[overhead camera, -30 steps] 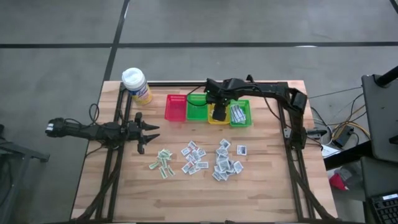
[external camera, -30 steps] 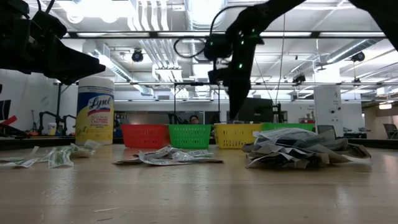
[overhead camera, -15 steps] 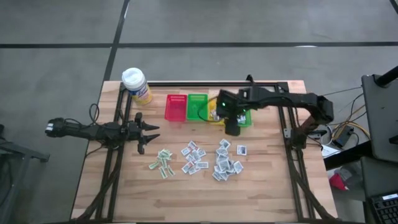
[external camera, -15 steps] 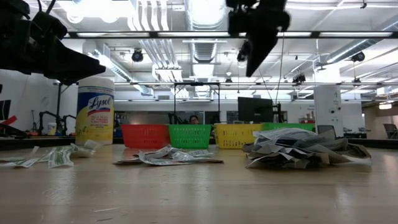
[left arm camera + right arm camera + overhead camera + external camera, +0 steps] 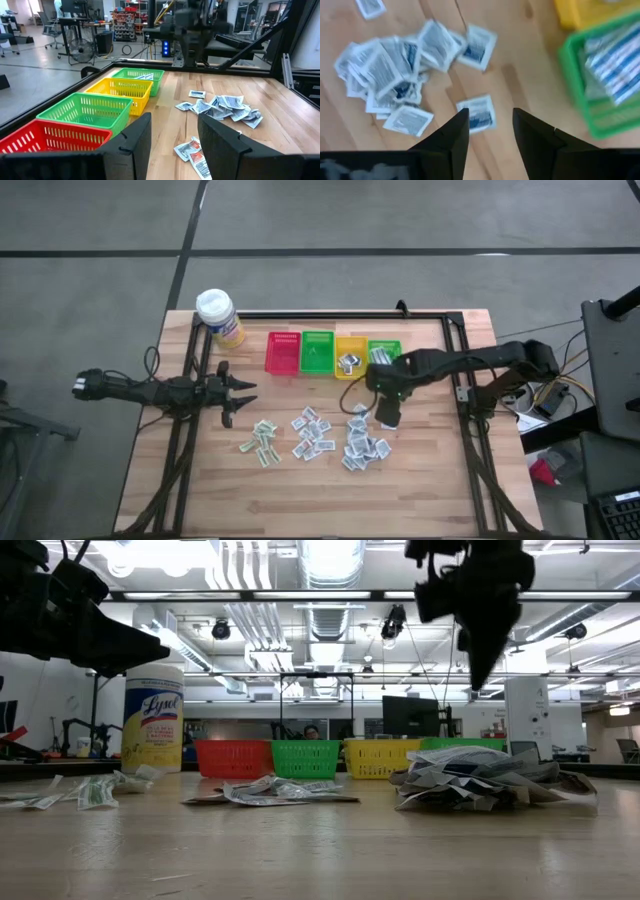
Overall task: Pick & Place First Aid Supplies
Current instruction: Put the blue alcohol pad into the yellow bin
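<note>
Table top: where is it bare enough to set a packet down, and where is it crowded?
Bare: the near strip of table below the packets, and the patch between the yellow bottle and left gripper. Crowded: the middle, where the open right gripper hovers, and the baskets at the far edge.

I note white packets [image 5: 360, 442] with grey-blue or green print on a pale wood table [image 5: 430, 480]. Baskets: red [image 5: 282, 353], green [image 5: 318, 351], yellow [image 5: 350, 360], green [image 5: 385, 350]. Yellow bottle [image 5: 220, 318], white cap.

High view looks straight down on the whole table [image 5: 420, 480]; low view looks level across it at tabletop height; both share the packets [image 5: 362, 442] and baskets [image 5: 306, 758].
</note>
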